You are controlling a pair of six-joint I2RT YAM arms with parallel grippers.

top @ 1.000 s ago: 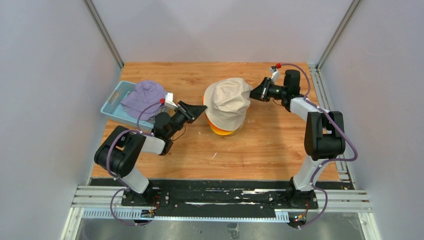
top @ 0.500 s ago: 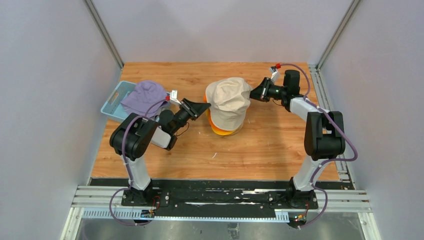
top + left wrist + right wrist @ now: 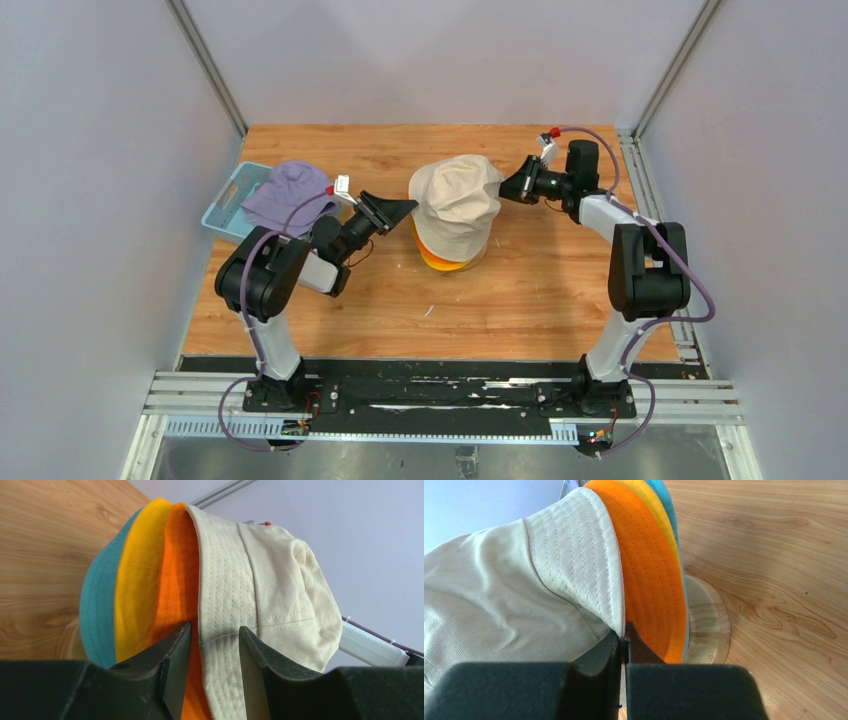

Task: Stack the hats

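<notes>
My table (image 3: 520, 290) is of light wood with a clear grain, and it stands inside a small booth. Plain pale grey walls (image 3: 90, 200) close it on the left, on the right and at the back. Two slanted aluminium posts (image 3: 207, 65) mark the back corners. At my near edge a black base plate (image 3: 400, 372) lies on metal rails (image 3: 690, 408). The light is soft and even, with only faint shadows.

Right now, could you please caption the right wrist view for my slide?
Right end effector pinches the beige hat atop orange hat, yellow hat and teal hat.
</notes>
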